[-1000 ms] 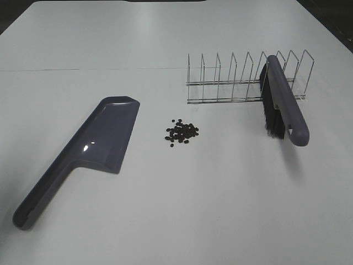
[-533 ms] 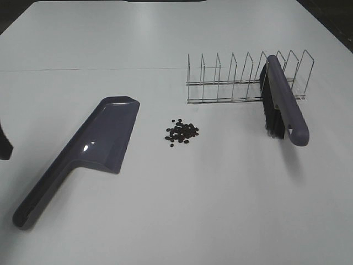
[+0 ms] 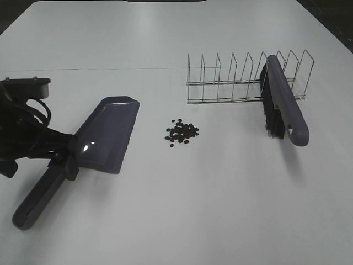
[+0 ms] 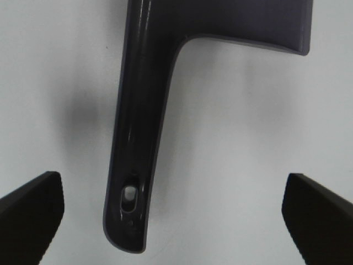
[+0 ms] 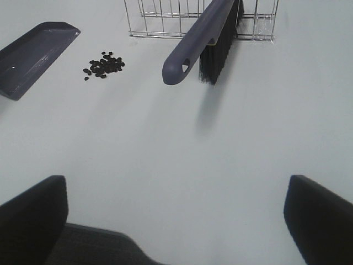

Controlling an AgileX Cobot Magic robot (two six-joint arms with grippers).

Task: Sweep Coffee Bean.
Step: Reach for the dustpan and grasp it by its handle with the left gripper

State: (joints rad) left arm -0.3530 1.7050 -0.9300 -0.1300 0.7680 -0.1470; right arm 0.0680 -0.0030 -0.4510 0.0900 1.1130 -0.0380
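Note:
The coffee beans lie in a small loose cluster on the white table, between the purple dustpan and the purple brush. The brush leans with its black bristles against a wire rack. My left gripper is open and hovers over the dustpan's handle. In the left wrist view the handle lies between the spread fingers, untouched. My right gripper is open and empty, well short of the brush and the beans. It does not show in the exterior high view.
The wire rack stands behind the brush at the back right. The dustpan lies left of the beans with its mouth pointing away from the front edge. The table's dark far edges run along the top corners.
My left arm has come in from the left edge and now hangs over the dustpan's handle. The dustpan, beans and brush have not moved.

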